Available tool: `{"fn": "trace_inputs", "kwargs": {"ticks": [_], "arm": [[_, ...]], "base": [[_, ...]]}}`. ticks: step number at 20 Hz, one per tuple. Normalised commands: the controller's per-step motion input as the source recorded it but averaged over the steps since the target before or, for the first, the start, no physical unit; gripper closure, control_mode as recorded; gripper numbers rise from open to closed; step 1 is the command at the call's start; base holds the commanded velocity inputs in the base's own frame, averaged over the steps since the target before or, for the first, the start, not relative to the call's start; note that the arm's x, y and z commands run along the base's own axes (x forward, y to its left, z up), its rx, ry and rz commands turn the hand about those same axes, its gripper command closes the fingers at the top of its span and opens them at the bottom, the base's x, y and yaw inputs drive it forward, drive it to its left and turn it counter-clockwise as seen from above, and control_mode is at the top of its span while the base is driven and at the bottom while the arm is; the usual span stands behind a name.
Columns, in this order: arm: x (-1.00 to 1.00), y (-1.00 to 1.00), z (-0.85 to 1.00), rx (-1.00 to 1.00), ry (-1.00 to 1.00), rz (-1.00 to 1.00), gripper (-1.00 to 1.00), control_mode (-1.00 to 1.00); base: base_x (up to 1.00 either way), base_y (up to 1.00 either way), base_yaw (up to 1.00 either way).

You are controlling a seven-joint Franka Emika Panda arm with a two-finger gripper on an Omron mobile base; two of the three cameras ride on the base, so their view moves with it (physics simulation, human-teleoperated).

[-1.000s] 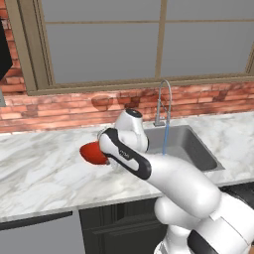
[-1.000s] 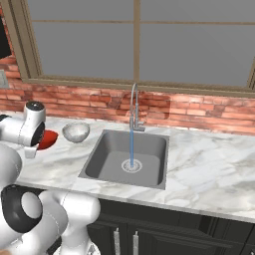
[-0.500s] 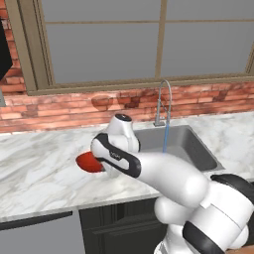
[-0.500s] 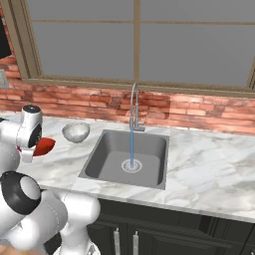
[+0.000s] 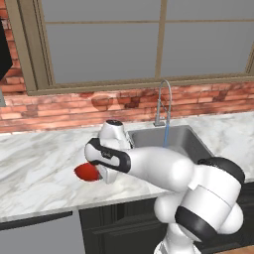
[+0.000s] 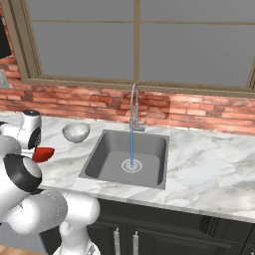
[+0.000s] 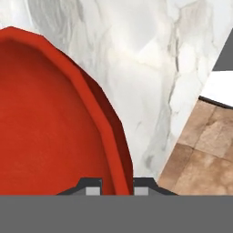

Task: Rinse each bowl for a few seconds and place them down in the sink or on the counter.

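My gripper (image 7: 117, 186) is shut on the rim of the red bowl (image 7: 50, 123), with one fingertip on each side of the rim. The red bowl (image 5: 87, 171) hangs low over the counter (image 5: 39, 154) left of the sink (image 5: 186, 141), near the counter's front edge. Whether it touches the marble I cannot tell. From the right, the red bowl (image 6: 44, 154) peeks out beside my arm. The white speckled bowl (image 6: 75, 131) sits upright on the counter (image 6: 209, 169), just left of the sink (image 6: 152, 144). Water runs from the faucet (image 6: 133, 107) onto the drain (image 6: 131, 165).
A brick wall and a window rise behind the counter. Brown floor tiles (image 7: 205, 154) show beyond the counter's front edge in the hand view. Dark cabinets (image 6: 164, 234) stand below the worktop. My own arm (image 5: 149, 166) reaches across the counter between the red bowl and the sink.
The arm has lowered the red bowl toward the counter and drawn it slightly left and forward. Water keeps running and the white bowl has stayed put.
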Motion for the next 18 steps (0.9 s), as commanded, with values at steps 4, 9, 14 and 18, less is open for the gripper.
{"fn": "trace_inputs", "kwargs": {"ticks": [4, 9, 14, 18], "arm": [[0.05, 0.08, -0.35, -0.01, 0.10, 0.01, 1.00, -1.00], [0.04, 0.05, -0.36, 0.00, 0.09, 0.01, 1.00, -1.00], [0.03, 0.01, -0.38, 0.00, 0.09, 0.02, 1.00, -1.00], [0.00, 0.05, -0.35, 0.00, 0.08, 0.02, 1.00, -1.00]], "base": [[0.00, 0.00, 0.00], [0.00, 0.00, 0.00], [0.00, 0.00, 0.00], [0.00, 0.00, 0.00]]}}
